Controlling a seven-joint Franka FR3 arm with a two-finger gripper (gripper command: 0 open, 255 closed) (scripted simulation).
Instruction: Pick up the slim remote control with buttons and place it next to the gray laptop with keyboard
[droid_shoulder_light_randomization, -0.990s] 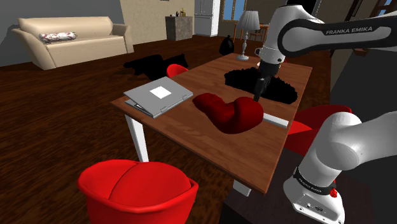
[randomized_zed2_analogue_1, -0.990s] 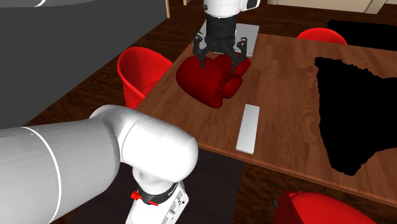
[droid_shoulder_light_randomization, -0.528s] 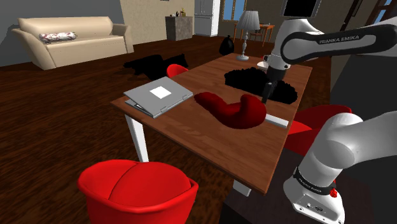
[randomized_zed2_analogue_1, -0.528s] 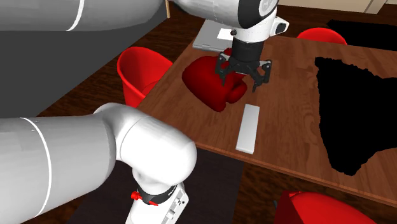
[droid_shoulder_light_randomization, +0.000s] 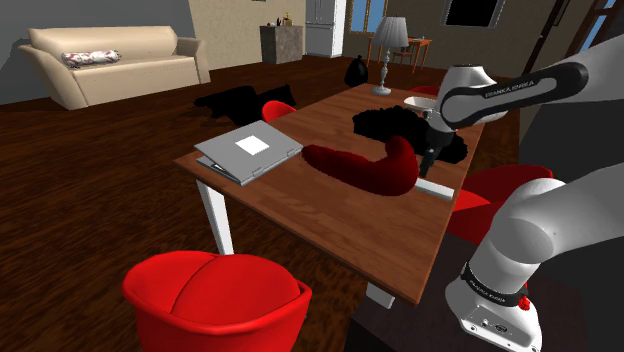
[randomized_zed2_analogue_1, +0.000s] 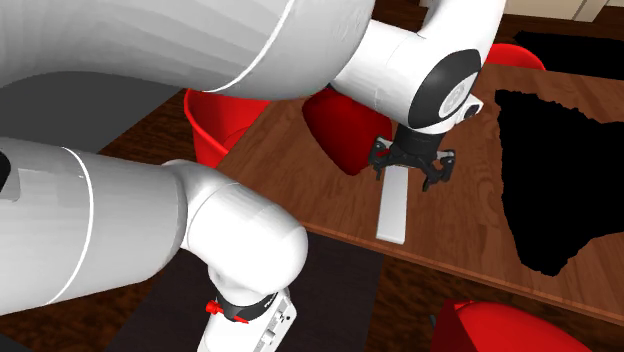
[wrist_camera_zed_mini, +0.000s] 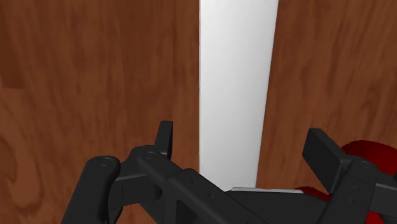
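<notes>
**Open gripper hangs over the white remote near the table's edge**

The wrist view gives the clearest look. The remote is a long, flat, plain white bar with straight edges, lying on brown wood-grain table. The black fingers of the gripper stand wide apart, one on each side of the bar, and neither touches it.

In the second exterior view the gripper is over the end of the remote that lies nearer a rounded, glossy red shape. The bar runs from there toward the table's near edge. A ragged black patch covers the tabletop on that view's right.

The shoulder view alone takes in the laptop. It is grey, closed and flat, with a white square on its lid, and sits at the table's left corner. The remote is a thin white strip at the opposite side, well apart from it. The curved red shape lies between the two, just beside the gripper. The black patch is behind the arm.

Red chairs stand around the table. A lamp and a cream sofa are farther back.
</notes>
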